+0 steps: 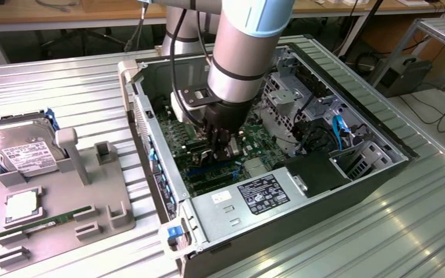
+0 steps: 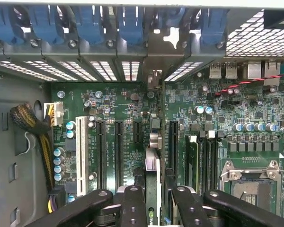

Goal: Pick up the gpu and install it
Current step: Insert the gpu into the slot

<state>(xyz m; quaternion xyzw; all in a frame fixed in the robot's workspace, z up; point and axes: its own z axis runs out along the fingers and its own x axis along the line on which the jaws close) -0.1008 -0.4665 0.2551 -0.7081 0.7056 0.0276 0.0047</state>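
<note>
— So where's the hand (image 1: 221,152) right now?

— Down inside the open case (image 1: 377,174), low over the motherboard (image 1: 178,139). From the wrist you see its two black fingers (image 2: 133,205) on either side of the gpu (image 2: 151,189), clamped on it.

— And the gpu itself?

— Held on edge, seen from its thin upper side, running from between the fingers toward the rear slot covers. Its metal bracket (image 2: 157,61) stands against the back wall, among the blue clips (image 2: 130,23). The card sits between the black expansion slots (image 2: 118,151), right over the board; whether it is seated in a slot I can't tell.

— What else is in the case?

— A white slot (image 2: 81,149) to one side of the black ones, an open CPU socket (image 2: 248,182) on the other side, and a row of capacitors (image 2: 253,126) near it. In the exterior view the power supply (image 1: 261,194) with its label lies at the near end.

— And outside the case?

— On the table (image 1: 53,81), at the exterior view's left, a grey tray (image 1: 106,202) carries a hard drive (image 1: 23,152), a CPU (image 1: 21,207) and a green RAM stick (image 1: 41,224). They're well apart from the hand.
</note>
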